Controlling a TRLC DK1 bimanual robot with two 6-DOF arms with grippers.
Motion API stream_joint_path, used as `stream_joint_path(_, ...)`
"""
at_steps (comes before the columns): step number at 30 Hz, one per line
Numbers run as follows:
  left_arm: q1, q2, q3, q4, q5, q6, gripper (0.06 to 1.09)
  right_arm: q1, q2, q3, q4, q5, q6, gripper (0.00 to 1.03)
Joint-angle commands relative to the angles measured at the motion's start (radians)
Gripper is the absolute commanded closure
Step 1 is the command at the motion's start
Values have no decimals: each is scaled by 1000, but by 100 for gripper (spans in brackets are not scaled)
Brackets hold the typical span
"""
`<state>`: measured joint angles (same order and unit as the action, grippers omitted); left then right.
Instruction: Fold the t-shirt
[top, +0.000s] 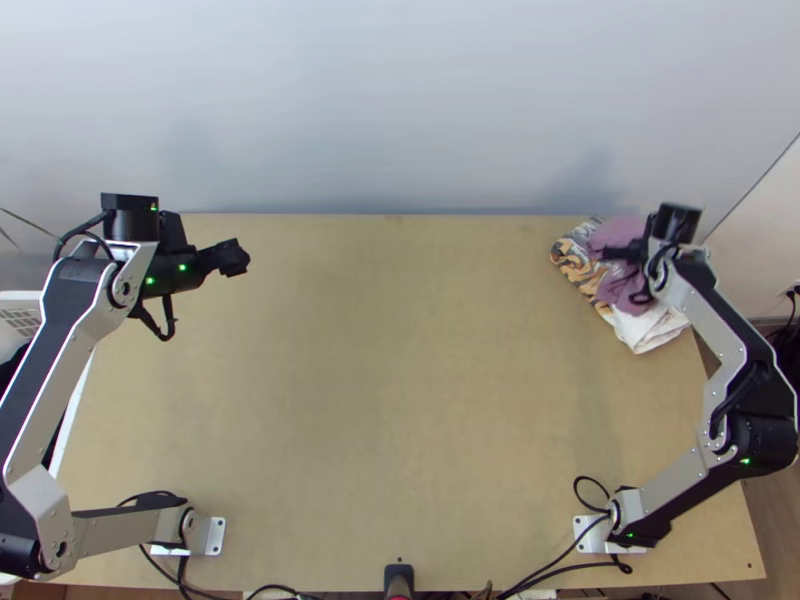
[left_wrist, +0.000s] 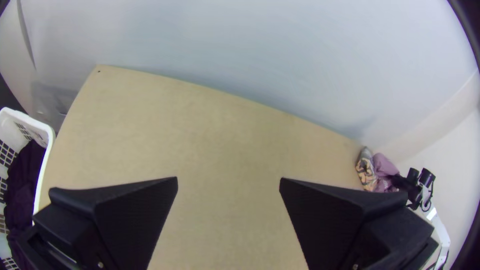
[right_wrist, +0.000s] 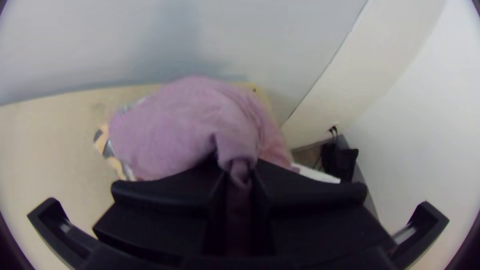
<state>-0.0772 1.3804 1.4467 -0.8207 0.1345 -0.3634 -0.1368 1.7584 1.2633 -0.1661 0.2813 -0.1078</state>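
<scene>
At the table's far right corner my right gripper (top: 622, 252) is over a bunched purple shirt (top: 615, 236), which rests on other cloth. In the right wrist view the right gripper (right_wrist: 239, 172) is shut on a gathered fold of the purple shirt (right_wrist: 185, 125), and the rest of it bulges out beyond the fingers. My left gripper (top: 236, 257) is over the table's far left part. Its fingers stand wide apart in the left wrist view, where the left gripper (left_wrist: 229, 182) has bare table between them.
Under the purple shirt lie an orange-and-black patterned cloth (top: 575, 262) and a white cloth (top: 645, 328). A white basket (left_wrist: 42, 131) with dark cloth (left_wrist: 25, 175) stands off the table's left edge. Bare wood (top: 400, 380) spans the table's middle.
</scene>
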Motion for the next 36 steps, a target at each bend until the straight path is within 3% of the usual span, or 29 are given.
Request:
stream_joint_path(1,-13,8,6,-1,1,-6,10,-6,12,-145,-29,-34,-26,62)
stream_joint_path(5,-13,2,0,-8,1,-6,10,29,-7,-134,-78,-39,5,18)
stream_joint_path(8,-12,-4,-5,-9,1,-5,10,49,-43,-70,-159,-71,53,4)
stream_joint_path(16,-16,-17,-16,-17,1,-6,10,36,-135,88,-205,-111,119,4)
stream_joint_path(27,-61,-83,-35,-17,-49,-19,10,-40,125,67,-191,-111,125,4)
stream_joint_path(33,-58,-175,-83,-8,-131,-2,10,-38,29,61,-200,-111,135,4)
stream_joint_path(36,-56,-221,-115,25,-234,20,10,-38,-68,68,-200,-137,128,4)
